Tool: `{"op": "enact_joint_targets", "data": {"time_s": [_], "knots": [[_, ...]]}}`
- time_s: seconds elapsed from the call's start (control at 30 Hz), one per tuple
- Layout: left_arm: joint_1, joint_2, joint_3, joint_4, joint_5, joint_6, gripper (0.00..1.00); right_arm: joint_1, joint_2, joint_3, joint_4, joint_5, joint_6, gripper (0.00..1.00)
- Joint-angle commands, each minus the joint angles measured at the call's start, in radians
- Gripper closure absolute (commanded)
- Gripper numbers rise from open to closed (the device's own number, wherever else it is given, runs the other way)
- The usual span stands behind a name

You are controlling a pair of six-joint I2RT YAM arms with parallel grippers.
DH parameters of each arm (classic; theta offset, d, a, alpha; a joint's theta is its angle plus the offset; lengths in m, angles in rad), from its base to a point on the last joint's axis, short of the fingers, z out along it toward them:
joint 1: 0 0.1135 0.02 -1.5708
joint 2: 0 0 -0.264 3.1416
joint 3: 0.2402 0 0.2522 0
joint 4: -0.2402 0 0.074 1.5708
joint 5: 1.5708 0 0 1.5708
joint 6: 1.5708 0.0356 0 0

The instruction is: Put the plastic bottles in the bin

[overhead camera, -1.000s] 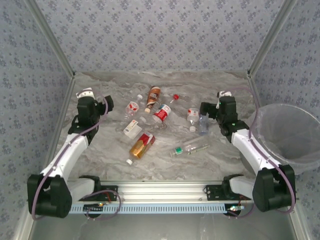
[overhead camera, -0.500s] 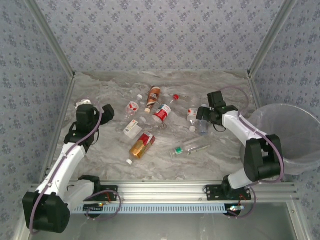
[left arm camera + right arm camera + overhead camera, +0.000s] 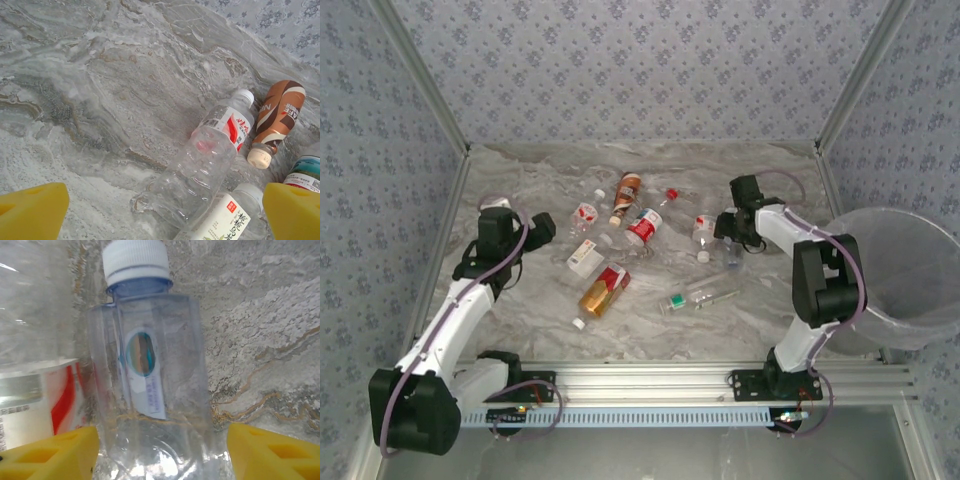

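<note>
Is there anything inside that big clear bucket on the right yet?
Nothing shows inside the bin: just its own translucent wall and floor. The right arm covers its left edge, and the picture cuts off its right side.

Both arms extended, left gripper (image 3: 162,210) spread wide, right gripper (image 3: 160,450) closing

The clear plastic bottle with white ribbed cap (image 3: 150,410) looks glossy and smooth; the grey marble-patterned table (image 3: 265,340) looks matt.

Grey marbled table (image 3: 520,330), yellow fingers (image 3: 50,450), clear blue-tinted bottle (image 3: 150,380), brown-and-white bottle (image 3: 277,117).
</note>
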Motion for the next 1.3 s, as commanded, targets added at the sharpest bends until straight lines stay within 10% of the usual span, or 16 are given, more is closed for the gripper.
{"op": "enact_joint_targets", "data": {"time_s": [0.0,0.3,0.73,1.27], "knots": [[-0.001,0.004,0.040,-0.002,0.033,0.022,0.00,-0.006,0.046,0.033,0.003,-0.038,-0.009,0.30],[0.000,0.008,0.038,0.016,0.077,0.019,0.01,-0.011,0.065,0.026,0.049,0.007,0.003,0.42],[-0.010,0.032,0.013,0.159,0.245,0.010,0.01,0.032,-0.408,-0.142,0.172,0.113,-0.079,0.51],[-0.052,0.109,0.033,0.222,0.256,0.002,0.01,0.033,-0.828,0.166,-0.162,0.358,-0.342,0.49]]}}
